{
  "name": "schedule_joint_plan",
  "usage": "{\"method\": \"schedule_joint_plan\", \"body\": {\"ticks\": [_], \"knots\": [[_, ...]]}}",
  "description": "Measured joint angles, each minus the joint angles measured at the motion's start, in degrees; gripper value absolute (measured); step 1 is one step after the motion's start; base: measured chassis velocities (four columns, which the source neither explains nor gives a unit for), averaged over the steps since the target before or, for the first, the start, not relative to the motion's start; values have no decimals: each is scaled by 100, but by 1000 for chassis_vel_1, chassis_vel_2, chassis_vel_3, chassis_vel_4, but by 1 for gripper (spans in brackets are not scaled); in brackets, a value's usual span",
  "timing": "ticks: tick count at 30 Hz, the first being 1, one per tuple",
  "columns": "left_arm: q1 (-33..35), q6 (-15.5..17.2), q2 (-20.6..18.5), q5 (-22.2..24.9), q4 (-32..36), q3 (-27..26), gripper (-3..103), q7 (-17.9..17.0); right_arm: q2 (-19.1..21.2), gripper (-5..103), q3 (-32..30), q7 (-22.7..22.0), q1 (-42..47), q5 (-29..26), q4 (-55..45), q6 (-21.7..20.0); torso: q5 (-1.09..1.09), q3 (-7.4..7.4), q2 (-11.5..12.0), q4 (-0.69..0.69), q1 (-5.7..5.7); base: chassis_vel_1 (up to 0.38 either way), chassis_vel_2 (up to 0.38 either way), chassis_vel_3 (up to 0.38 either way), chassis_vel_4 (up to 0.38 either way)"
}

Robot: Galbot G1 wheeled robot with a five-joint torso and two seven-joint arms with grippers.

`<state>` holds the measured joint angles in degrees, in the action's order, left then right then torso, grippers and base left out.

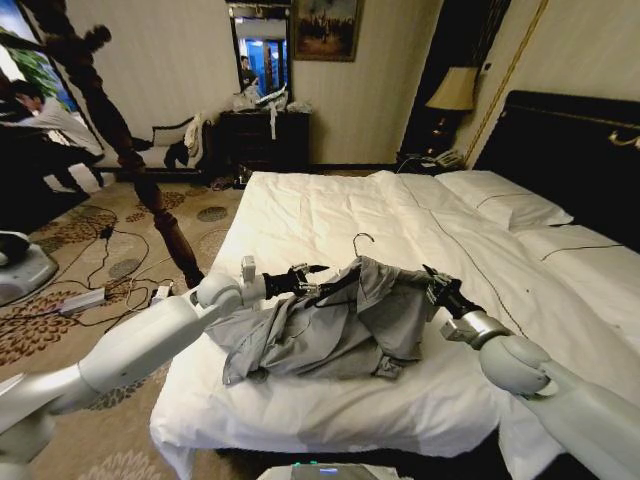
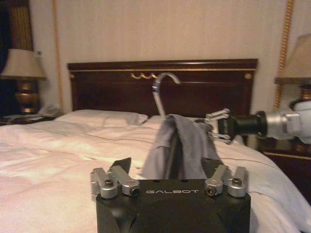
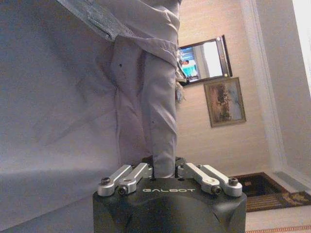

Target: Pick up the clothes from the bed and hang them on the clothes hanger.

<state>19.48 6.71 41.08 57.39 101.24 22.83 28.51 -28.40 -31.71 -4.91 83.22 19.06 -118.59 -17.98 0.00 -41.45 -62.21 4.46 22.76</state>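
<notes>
Left gripper (image 1: 312, 272) open beside hanger (image 1: 345, 275); right gripper (image 1: 432, 281) pinches shirt (image 1: 330, 325).

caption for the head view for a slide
The right gripper holds the grey shirt above the white bed: left gripper open beside the hanger end, right gripper pinching fabric.

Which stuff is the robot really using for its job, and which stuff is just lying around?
For the job: grey shirt, hanger inside it, white bed, left gripper open beside the hanger end, right gripper pinching the shirt.

Just lying about: coat stand, bedside lamp, cables, wall mirror.
</notes>
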Motion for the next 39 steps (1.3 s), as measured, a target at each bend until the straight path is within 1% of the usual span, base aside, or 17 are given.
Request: {"method": "schedule_joint_plan", "body": {"ticks": [1, 2, 4, 5, 6, 7, 8, 9, 11, 12, 14, 16, 22, 26, 30, 32, 39], "knots": [[68, -9, -62, 36, -6, -117, 90, -62, -34, 15, 0, -35, 5, -26, 20, 0, 0, 0, 0, 0, 0, 0, 0, 0, 0], [163, -17, -130, 87, -26, -265, 95, -137, -73, 15, -3, -83, 13, -56, 34, 1, 0, 0, 0, 0, 0, 0, 0, 0, 0], [235, -20, -164, 120, -37, -368, 95, -188, -103, 15, -4, -121, 19, -78, 42, 1, 0, 0, 0, 0, 0, 0, 0, 0, 0], [402, -24, -212, 198, -62, -597, 98, -286, -174, 15, -10, -224, 35, -149, 54, 5, 0, 0, 0, 0, 0, 0, 0, 0, 0], [485, -25, -232, 239, -72, -704, 100, -319, -200, 15, -12, -274, 41, -190, 58, 5, -1, 0, 0, -1, 0, 0, 0, 0, 0], [740, -21, -285, 351, -88, -1028, 100, -375, -285, 15, -12, -438, 54, -362, 63, 5, -1, 0, 0, 1, 0, 0, 0, 0, 0], [740, -21, -285, 351, -88, -1028, 100, -375, -285, 15, -12, -438, 54, -362, 63, 5, -1, 0, 0, 1, 0, 0, 0, 0, 0], [868, -16, -310, 403, -94, -1199, 100, -396, -330, 15, -14, -523, 58, -464, 63, 1, -1, 0, 0, 0, 0, 0, 0, 0, 0], [1310, 1, -395, 531, -110, -1731, 100, -430, -437, 15, -30, -764, 64, -747, 58, -15, 0, 0, 0, -2, 0, 0, 0, 0, 0], [1310, 1, -395, 531, -110, -1731, 100, -430, -437, 15, -30, -764, 64, -747, 58, -15, 0, 0, 0, -2, 0, 0, 0, 0, 0], [1674, 3, -476, 547, -117, -2091, 100, -426, -495, 15, -55, -950, 82, -992, 36, -25, -2, 0, 0, -2, 0, 0, 0, 0, 0], [1923, -3, -530, 542, -124, -2276, 100, -417, -517, 15, -71, -1069, 102, -1193, 20, -27, -1, 0, 0, -2, 0, 0, 0, 0, 0], [2184, -37, -509, 432, -305, -2333, 100, -416, -525, 15, -73, -1123, 193, -1281, 11, 73, 0, 0, 0, -1, 0, 0, 0, 0, 0], [2237, -9, -284, 408, -588, -2046, 100, -456, -517, 15, -94, -1098, 344, -1107, 14, 284, 0, 0, 0, 2, 0, 0, 0, 0, 0], [2295, 11, -194, 423, -651, -1852, 100, -500, -513, 15, -103, -1069, 387, -968, 17, 390, 1, 0, 0, 1, 0, 0, 0, 0, 0], [2415, 21, -44, 416, -729, -1604, 100, -554, -507, 15, -134, -1051, 396, -886, -7, 445, 1, 0, 0, 0, 0, 0, 0, 0, 0], [2717, 76, 165, 397, -934, -1508, 100, -754, -442, 15, -168, -1049, 389, -884, -20, 474, 0, 0, 0, 0, 0, 0, 0, 0, 0]]}}
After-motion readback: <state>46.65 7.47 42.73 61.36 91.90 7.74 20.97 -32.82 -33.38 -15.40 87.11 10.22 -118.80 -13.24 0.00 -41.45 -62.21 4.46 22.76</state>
